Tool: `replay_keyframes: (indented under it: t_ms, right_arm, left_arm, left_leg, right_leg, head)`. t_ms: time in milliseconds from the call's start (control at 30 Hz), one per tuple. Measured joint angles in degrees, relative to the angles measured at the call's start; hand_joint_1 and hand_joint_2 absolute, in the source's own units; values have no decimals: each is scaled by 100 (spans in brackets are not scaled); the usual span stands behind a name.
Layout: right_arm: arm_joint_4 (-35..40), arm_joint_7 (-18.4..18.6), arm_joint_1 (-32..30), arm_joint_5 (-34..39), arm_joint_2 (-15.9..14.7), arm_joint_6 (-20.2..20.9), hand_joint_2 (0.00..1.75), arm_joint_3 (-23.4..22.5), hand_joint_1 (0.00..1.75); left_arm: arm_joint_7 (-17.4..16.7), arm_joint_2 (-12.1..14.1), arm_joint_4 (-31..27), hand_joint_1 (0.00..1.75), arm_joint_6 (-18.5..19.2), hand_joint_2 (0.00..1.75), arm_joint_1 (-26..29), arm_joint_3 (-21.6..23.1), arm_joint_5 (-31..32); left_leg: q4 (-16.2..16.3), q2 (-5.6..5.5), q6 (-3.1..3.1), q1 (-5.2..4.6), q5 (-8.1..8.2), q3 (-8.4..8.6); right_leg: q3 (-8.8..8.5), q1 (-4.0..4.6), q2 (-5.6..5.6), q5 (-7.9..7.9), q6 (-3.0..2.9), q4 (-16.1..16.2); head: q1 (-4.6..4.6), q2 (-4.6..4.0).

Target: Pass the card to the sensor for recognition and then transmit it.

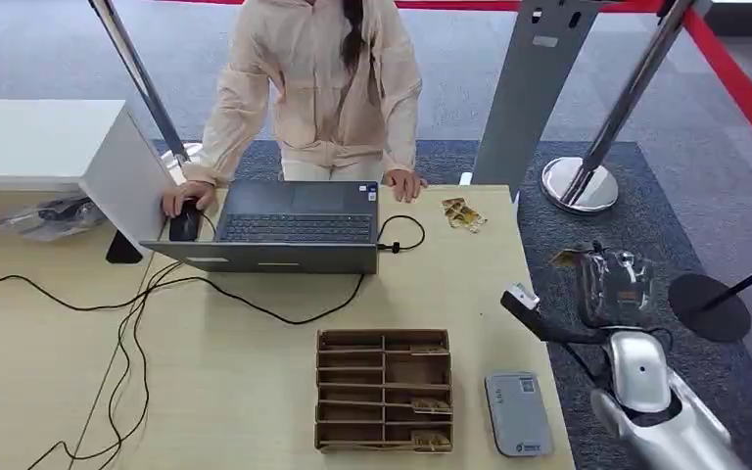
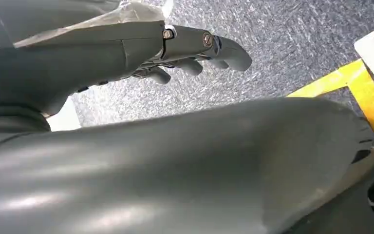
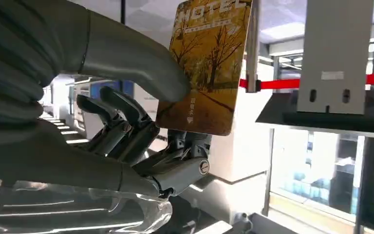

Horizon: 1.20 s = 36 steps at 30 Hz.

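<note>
A yellow hotel card [image 3: 207, 68] with an autumn-tree print is pinched between the thumb [image 3: 136, 61] and fingers of my right hand [image 3: 141, 141]. In the head view my right hand [image 1: 615, 286] hovers past the table's right edge, over the carpet, with a sliver of the card [image 1: 568, 258] showing at its far side. The grey card sensor [image 1: 517, 413] lies flat on the table near its front right corner, nearer to me and left of that hand. My left hand [image 2: 195, 53] hangs over the carpet with loosely spread fingers and holds nothing.
A brown card organizer [image 1: 384, 390] with a few cards sits left of the sensor. Two loose cards [image 1: 462, 213] lie near the far right corner. A person [image 1: 318, 88] stands behind an open laptop [image 1: 289, 230], with cables [image 1: 137, 323] trailing left. Stanchion bases [image 1: 578, 184] stand to the right.
</note>
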<state>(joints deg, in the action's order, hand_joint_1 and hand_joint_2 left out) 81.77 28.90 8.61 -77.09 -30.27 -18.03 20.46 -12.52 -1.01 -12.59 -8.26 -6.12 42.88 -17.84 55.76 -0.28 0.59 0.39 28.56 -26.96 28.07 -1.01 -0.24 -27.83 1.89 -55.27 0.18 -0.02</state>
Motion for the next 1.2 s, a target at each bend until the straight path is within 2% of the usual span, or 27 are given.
replay_keyframes:
  t_ms: [500, 700, 800, 967, 1200]
  right_arm:
    - [562, 271, -843, 1576, 2, -780, 175, -1266, 175]
    - [809, 98, -1075, 2589, 22, -761, 175, -1671, 175]
    - [990, 81, -1133, 3165, 20, -458, 175, -1748, 175]
    - [1296, 160, -1182, 4060, -83, 343, 175, -1777, 175]
    - [1622, 131, -1199, 5386, -400, 1343, 175, -1772, 175]
  left_arm:
    - [0, 0, 0, 0, -96, 0, 6, 0, -245]
    - [33, 2, 0, 0, -122, 0, 8, 0, -345]
    - [59, 7, 0, 0, -131, 0, 8, 0, -404]
    - [101, 24, 0, 0, -125, 0, 9, -2, -485]
    - [144, 63, 0, 0, -76, 0, 9, -2, -535]
  left_leg:
    - [0, 0, 0, -1, 0, 1]
    - [0, 1, 0, -1, 0, 2]
    - [0, 1, 0, 0, 0, 3]
    - [0, 1, 0, -1, 0, 2]
    - [0, 0, 0, -3, 0, 1]
  right_leg:
    - [-1, 0, 0, 0, 0, 0]
    - [-1, 0, 0, 0, 0, 0]
    - [-1, 0, 0, 0, 0, 0]
    - [-1, 0, 0, 0, 0, -1]
    - [0, 0, 0, 0, 0, -1]
  head:
    - [0, 0]
    - [-2, 0]
    - [0, 0]
    - [-2, 0]
    - [0, 2]
